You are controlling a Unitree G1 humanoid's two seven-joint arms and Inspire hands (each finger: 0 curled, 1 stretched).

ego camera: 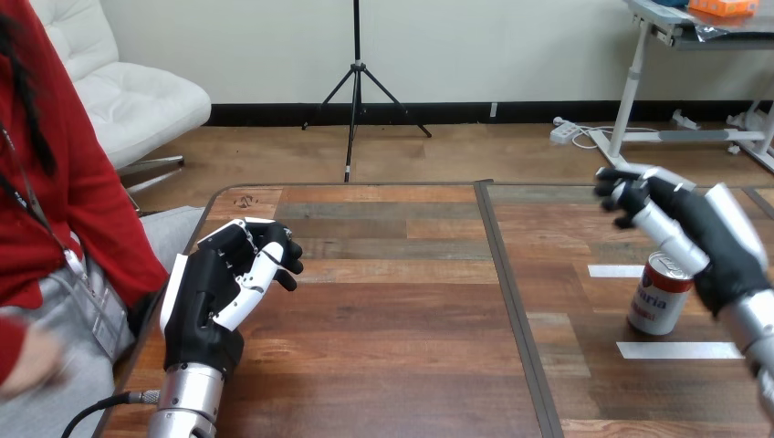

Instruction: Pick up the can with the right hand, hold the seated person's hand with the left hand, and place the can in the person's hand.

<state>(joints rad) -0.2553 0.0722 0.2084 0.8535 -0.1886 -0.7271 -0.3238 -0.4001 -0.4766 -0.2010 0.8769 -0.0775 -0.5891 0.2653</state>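
The robot's right hand [710,245] hangs over the table's right part with its black back turned up. Its fingers [622,193] are loosely bent and reach out to the left in the air, closed round nothing. Just under it stands the red and white metal can with a silver top [659,301], upright on the boards. One black-and-white digit slants up and to the left, but whether it touches the can's rim cannot be told. The can sits between two strips of white tape: a short one [613,271] just beyond it and a longer one [680,349] just nearer the robot.

The robot's left hand [212,297] is raised above the table's left part on its silver forearm [187,406]. Its palm faces right and its fingers [274,260] are curled inward, and it holds nothing. It is well apart from the can.

The person's hand [26,363] shows blurred at the view's lower left, past the table's left edge. It is apart from the robot's left hand and holds nothing that can be made out.

The brown wooden plank table [402,319] has a dark seam [509,292] running from far to near between the two robot hands.
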